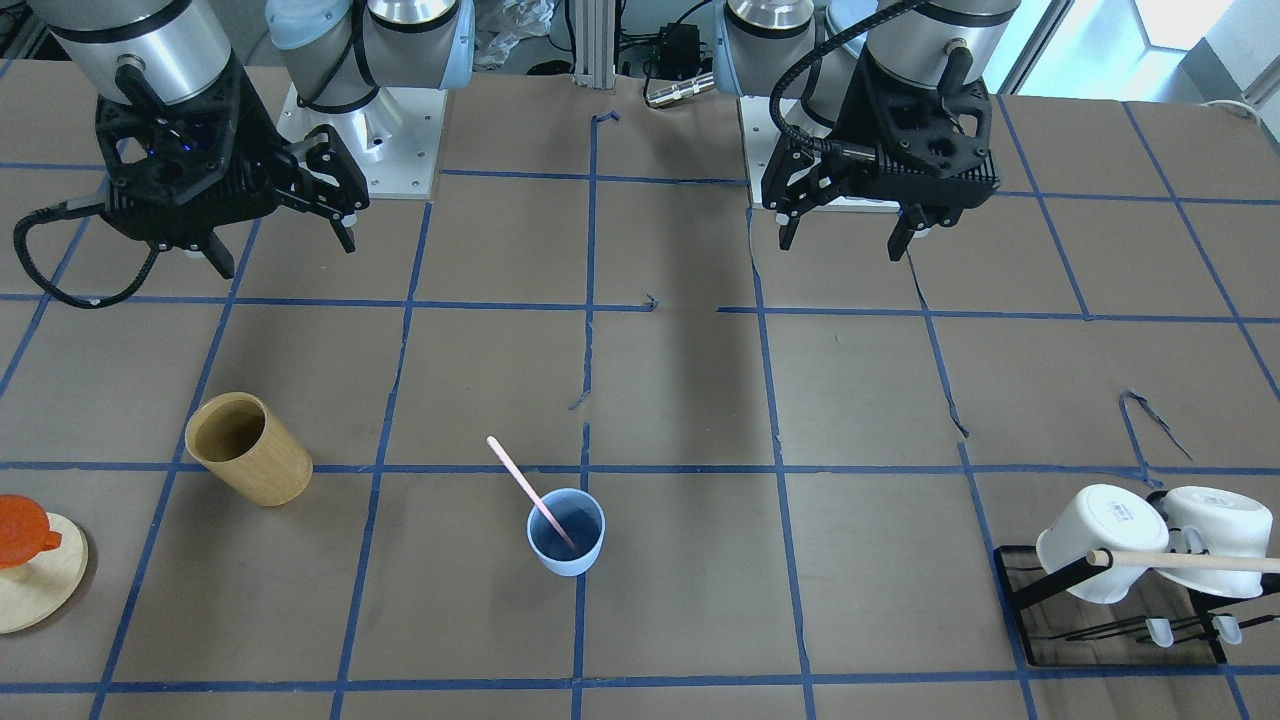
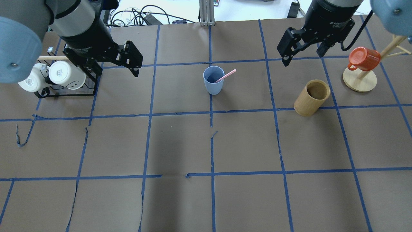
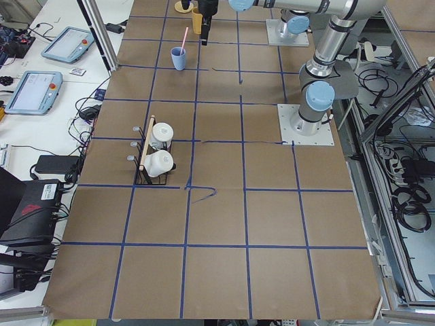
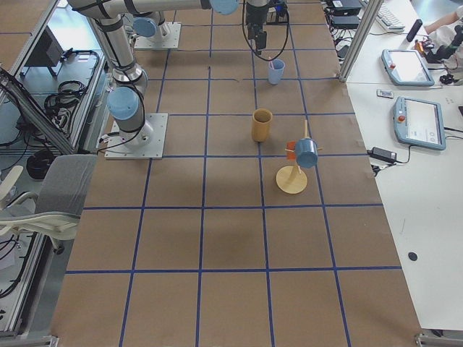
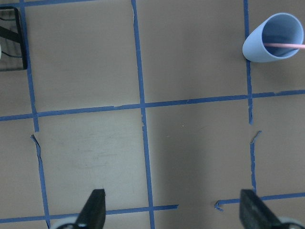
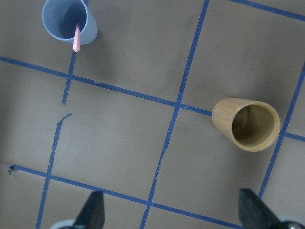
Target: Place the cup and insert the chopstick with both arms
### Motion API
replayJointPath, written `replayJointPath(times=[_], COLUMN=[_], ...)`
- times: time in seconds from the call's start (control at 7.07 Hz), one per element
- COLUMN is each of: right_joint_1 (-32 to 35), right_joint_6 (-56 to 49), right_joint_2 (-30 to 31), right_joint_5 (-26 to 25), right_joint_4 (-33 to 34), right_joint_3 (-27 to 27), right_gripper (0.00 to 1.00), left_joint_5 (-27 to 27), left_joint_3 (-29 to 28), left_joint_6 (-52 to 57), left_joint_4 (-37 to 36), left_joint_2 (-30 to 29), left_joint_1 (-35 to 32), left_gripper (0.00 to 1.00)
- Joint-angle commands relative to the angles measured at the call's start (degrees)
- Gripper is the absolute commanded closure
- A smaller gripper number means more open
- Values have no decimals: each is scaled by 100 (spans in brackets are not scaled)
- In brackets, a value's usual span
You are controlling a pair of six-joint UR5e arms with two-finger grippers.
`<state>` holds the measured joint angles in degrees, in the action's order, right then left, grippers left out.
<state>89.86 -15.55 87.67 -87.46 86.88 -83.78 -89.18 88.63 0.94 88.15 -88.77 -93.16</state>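
The light-blue cup [image 2: 213, 80] stands upright at the middle of the table, also in the front view [image 1: 566, 545]. The pale-pink chopstick [image 2: 225, 76] stands in it, leaning over the rim [image 1: 525, 488]. My left gripper [image 2: 114, 71] hangs open and empty above the table, well to the cup's left, but to its right in the front view [image 1: 842, 243]. Its wrist view shows the cup [image 5: 274, 38] far ahead of the spread fingertips [image 5: 95, 210]. My right gripper [image 2: 303, 58] is open and empty, to the cup's right [image 1: 287, 258]. Its wrist view shows the cup [image 6: 69, 19] with the chopstick [image 6: 77, 36].
A tan wooden cylinder cup [image 2: 311, 98] stands under the right gripper's side [image 6: 248, 124]. An orange mug hangs on a wooden stand [image 2: 363, 58] at the far right. A black rack with white mugs [image 2: 58, 75] and a wooden rod [image 1: 1190, 562] sits by the left gripper.
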Motion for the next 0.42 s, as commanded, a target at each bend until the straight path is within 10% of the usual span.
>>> replayJointPath(times=[0.0, 0.28], right_joint_1=[-12, -29], right_joint_6=[-9, -18], right_joint_2=[-5, -14], right_joint_5=[-8, -17], right_joint_4=[-14, -13], right_joint_3=[-6, 2], right_gripper=[0, 0], left_joint_5=[6, 6], left_joint_3=[-3, 6], left_joint_6=[3, 3], left_joint_4=[0, 0], left_joint_2=[0, 0], left_joint_1=[0, 0], left_gripper=[0, 0])
